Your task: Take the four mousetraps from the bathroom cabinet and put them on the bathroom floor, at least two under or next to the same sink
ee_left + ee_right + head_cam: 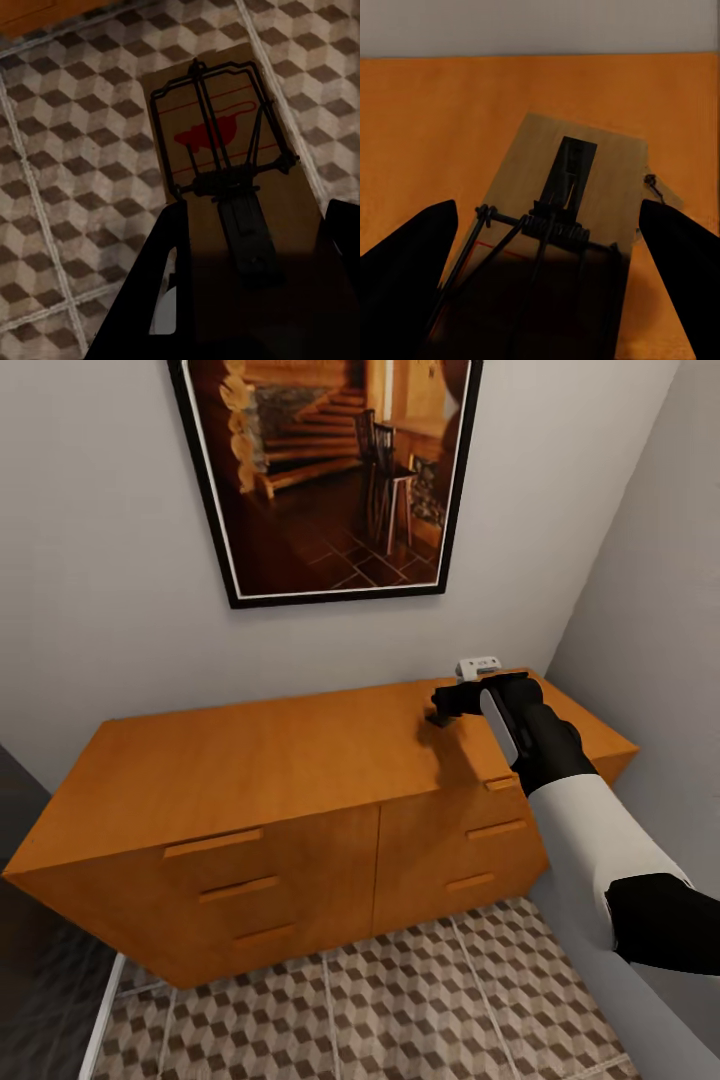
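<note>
- The right end effector [445,712] is seen above the top of the low orange-brown wooden cabinet [270,760], near its right end
- Its dark fingers [405,277] are on either side of a flat tan-wood mousetrap [570,217] held above the cabinet
- A second mousetrap [225,150] is gripped by the left end effector [247,277] above the cube-patterned tiled floor [75,150]

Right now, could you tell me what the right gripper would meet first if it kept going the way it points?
Most likely the cabinet top or the other mousetrap lying there, beyond the one held in the right gripper; depth is unclear.
</note>
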